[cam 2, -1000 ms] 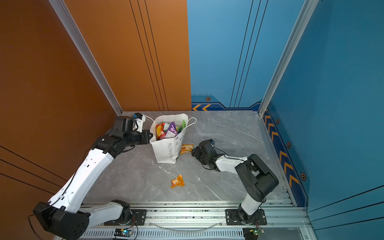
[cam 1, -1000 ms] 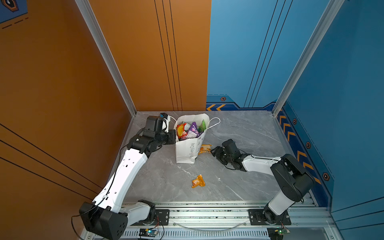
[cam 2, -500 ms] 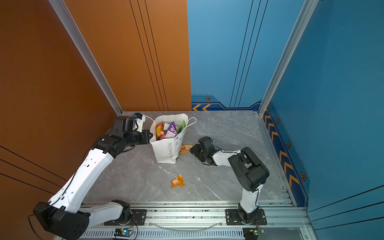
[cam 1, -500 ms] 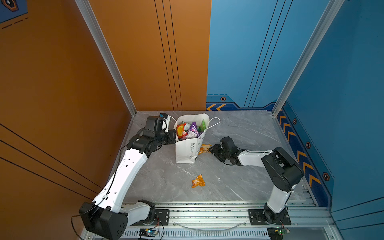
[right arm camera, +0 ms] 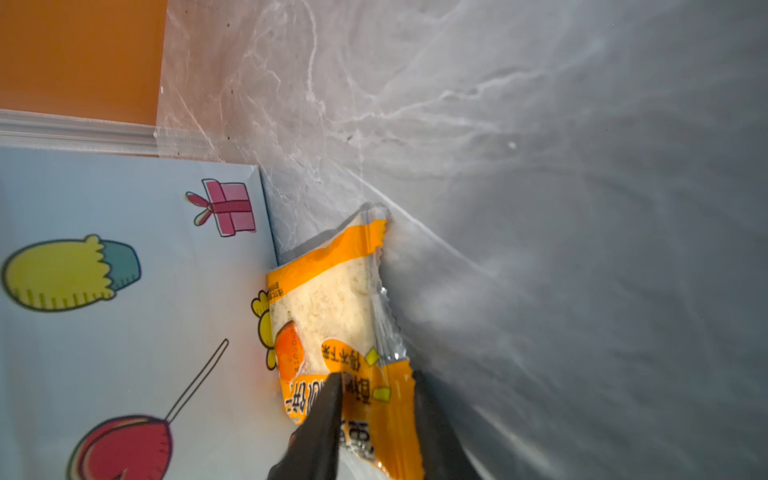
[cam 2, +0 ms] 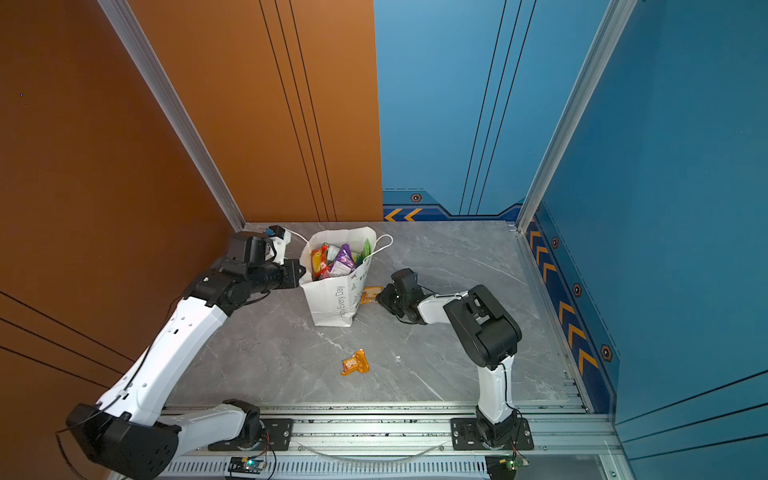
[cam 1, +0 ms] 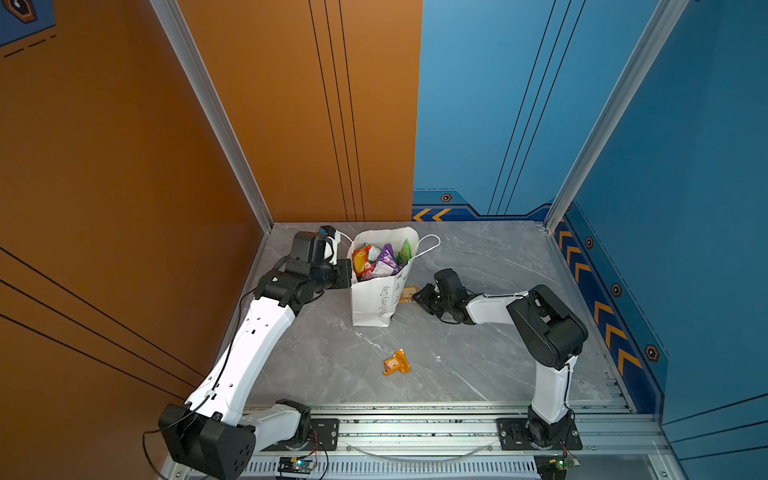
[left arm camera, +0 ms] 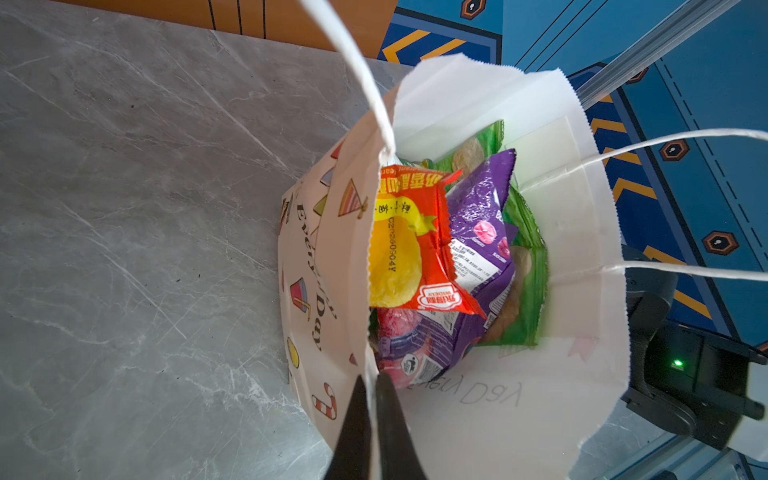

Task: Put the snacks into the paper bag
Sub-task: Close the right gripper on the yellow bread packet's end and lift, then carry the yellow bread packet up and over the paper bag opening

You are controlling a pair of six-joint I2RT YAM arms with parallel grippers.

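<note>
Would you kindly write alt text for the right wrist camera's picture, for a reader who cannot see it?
The right pincer, two black fingers, straddles the near end of a small orange snack packet lying on the grey marble table. The packet lies right beside a white paper bag printed with colourful cartoons, apparently touching its side.

I see matt white paper on the bag [left arm camera: 478, 436]; glossy crinkled plastic on the orange packet [right arm camera: 332, 299]; smooth marbled grey tabletop [cam 1: 478, 353].
</note>
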